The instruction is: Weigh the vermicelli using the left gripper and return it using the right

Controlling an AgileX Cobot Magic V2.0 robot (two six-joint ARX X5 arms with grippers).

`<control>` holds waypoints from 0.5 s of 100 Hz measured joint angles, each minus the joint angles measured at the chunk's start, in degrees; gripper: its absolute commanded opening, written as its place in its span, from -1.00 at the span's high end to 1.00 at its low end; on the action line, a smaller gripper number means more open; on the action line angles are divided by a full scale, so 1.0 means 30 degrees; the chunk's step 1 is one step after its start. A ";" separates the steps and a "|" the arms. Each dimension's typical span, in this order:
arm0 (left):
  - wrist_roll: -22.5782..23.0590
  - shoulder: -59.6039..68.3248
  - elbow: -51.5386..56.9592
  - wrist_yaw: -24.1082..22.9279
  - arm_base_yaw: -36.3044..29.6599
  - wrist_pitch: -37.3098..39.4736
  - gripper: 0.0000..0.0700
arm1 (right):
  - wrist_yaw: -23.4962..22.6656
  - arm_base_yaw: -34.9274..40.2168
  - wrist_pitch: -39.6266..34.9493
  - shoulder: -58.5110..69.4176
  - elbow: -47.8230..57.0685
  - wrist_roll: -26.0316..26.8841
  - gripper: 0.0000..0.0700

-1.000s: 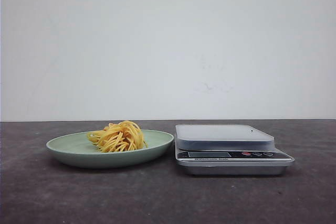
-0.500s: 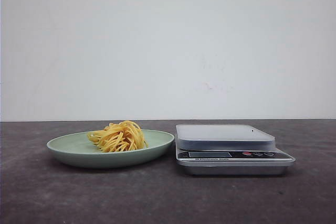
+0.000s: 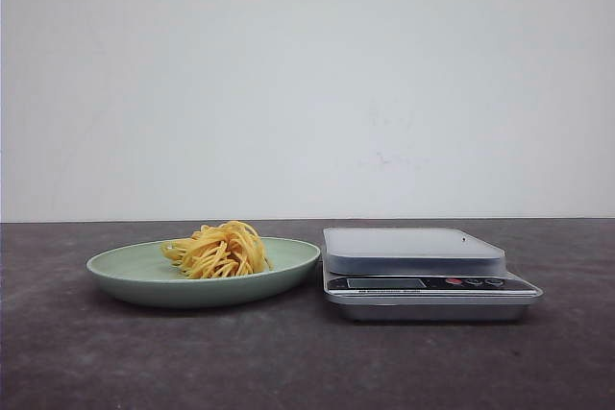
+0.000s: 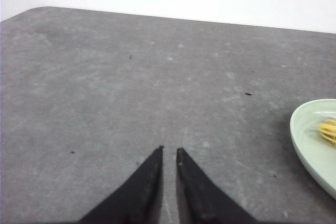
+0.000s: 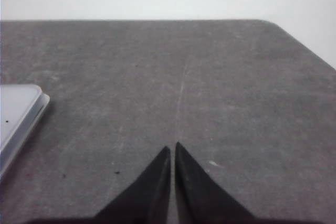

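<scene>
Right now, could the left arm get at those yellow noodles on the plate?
Probably yes. The left gripper holds nothing, and only bare table lies between it and the plate. The vermicelli sits uncovered on top.

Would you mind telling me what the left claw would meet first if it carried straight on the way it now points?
Only bare table, it seems. The left claw points past the plate, which lies off to one side with the vermicelli, though depth is uncertain.
</scene>
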 measured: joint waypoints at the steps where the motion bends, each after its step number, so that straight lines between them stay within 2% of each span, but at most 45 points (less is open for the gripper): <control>1: 0.0000 0.0000 0.0000 0.0000 0.0000 0.0000 0.97 | -0.0007 0.0000 0.0000 -0.0015 0.0000 0.0000 0.98; 50: 0.0007 0.0000 -0.0007 0.0000 0.0000 0.0000 0.97 | 0.0022 0.0000 0.0270 -0.0015 -0.0036 -0.0168 0.98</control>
